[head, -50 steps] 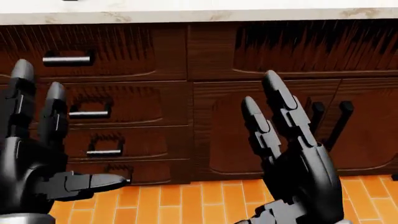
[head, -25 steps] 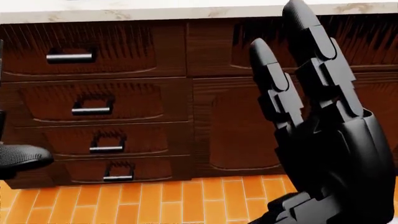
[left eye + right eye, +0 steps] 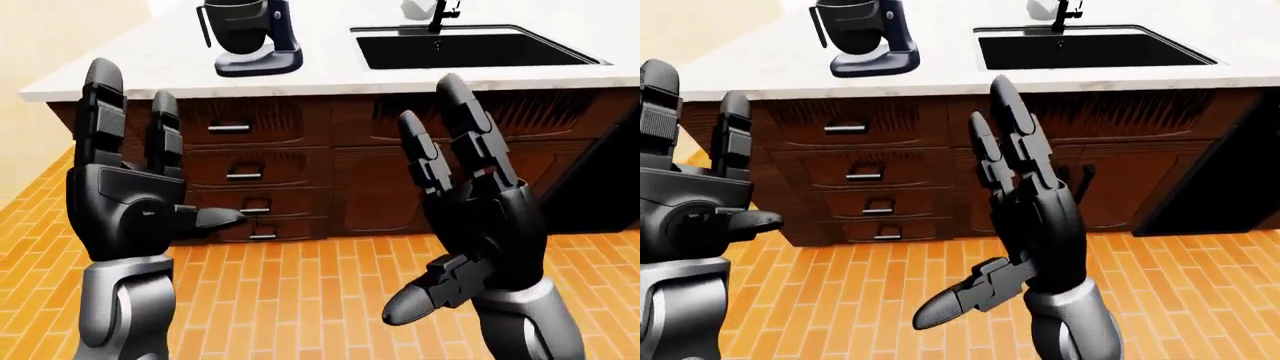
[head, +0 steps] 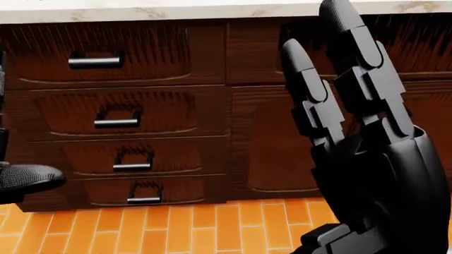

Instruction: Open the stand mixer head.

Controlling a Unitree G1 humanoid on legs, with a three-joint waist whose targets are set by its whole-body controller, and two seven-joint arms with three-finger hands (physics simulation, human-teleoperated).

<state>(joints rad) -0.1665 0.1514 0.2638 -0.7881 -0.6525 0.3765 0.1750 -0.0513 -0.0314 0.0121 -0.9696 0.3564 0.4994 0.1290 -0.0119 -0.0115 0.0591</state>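
The dark stand mixer (image 3: 248,37) stands on the white counter (image 3: 330,81) at the top left of the left-eye view, its head down over the bowl. It is well beyond both hands. My left hand (image 3: 160,142) is raised at the left, fingers spread, open and empty. My right hand (image 3: 430,180) is raised in the middle, fingers straight up, open and empty. In the head view the right hand (image 4: 353,121) fills the right side and only a left fingertip (image 4: 28,179) shows.
A black sink (image 3: 470,49) with a faucet (image 3: 437,11) is set in the counter right of the mixer. Dark wooden drawers (image 3: 240,176) and cabinet doors (image 3: 380,187) face me under the counter. The floor (image 3: 300,300) is orange brick.
In the head view my right hand rose and came closer, and my left hand slid off to the left. The cabinets shifted slightly right, so the camera moved.
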